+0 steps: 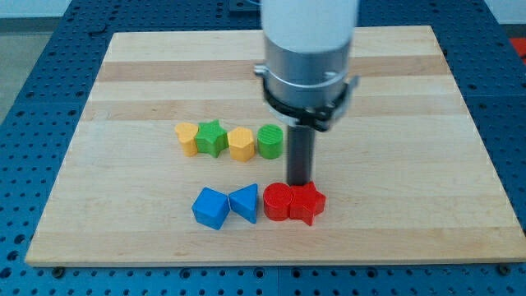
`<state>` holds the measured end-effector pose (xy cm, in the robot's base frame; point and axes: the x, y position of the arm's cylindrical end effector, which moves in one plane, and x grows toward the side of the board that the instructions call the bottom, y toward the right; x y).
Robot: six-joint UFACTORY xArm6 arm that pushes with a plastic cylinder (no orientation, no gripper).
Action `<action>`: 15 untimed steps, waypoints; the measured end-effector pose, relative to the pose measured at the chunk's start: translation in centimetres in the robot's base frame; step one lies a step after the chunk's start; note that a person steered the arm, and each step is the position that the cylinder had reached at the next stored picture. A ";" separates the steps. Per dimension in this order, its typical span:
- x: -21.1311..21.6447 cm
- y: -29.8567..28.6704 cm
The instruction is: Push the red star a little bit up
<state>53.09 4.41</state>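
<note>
The red star (309,204) lies on the wooden board (164,66) near the view's bottom middle, touching a red cylinder (277,201) on its left. My tip (301,182) is the end of the dark rod, just above the two red blocks, at the seam between them and close to the star's upper left edge. The arm's grey and white body (308,57) hangs over the board's middle and hides the part behind it.
A row lies left of the rod: a yellow block (188,138), a green star (212,138), a yellow hexagon (242,144), a green cylinder (270,141). Left of the red blocks lie a blue cube (211,207) and a blue triangle (245,202).
</note>
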 end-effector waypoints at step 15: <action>8.3 -5.1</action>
<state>61.43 -0.67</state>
